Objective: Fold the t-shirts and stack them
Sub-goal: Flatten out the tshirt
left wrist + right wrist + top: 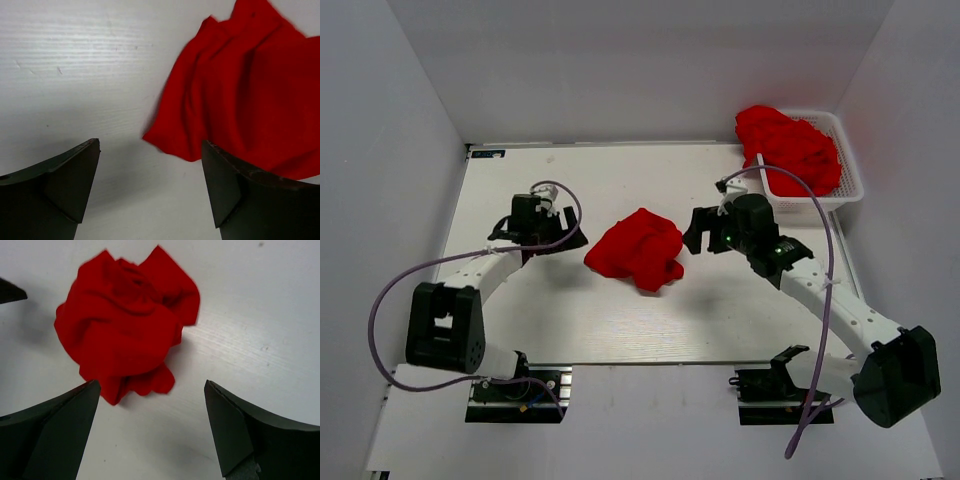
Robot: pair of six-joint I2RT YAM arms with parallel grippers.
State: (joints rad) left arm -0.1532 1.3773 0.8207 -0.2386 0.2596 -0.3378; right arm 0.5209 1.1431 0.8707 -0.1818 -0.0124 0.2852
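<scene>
Top external view: a crumpled red t-shirt (638, 250) is seen mid-table between the spread, empty left gripper (540, 240) at 9 o'clock and right gripper (698, 235) at 3 o'clock; likely its edges must be pinched next and pulled flat.

1 t-shirt (636, 248) lies on the table (570, 320), more t-shirts (788, 145) in the far-right basket (848, 160).

The crumpled t-shirt (638, 248) is showing plain bright red with no print, darkening only in its folds. The heaped t-shirts (788, 148) are showing the same solid red. The basket (850, 185) is showing white in an open lattice pattern. The table (620, 320) is looking white with faint grain lines. The arms are wearing white links and black joints, with purple cables (395, 290). The left gripper (151, 141) and right gripper (152, 382) are showing matte black.
</scene>
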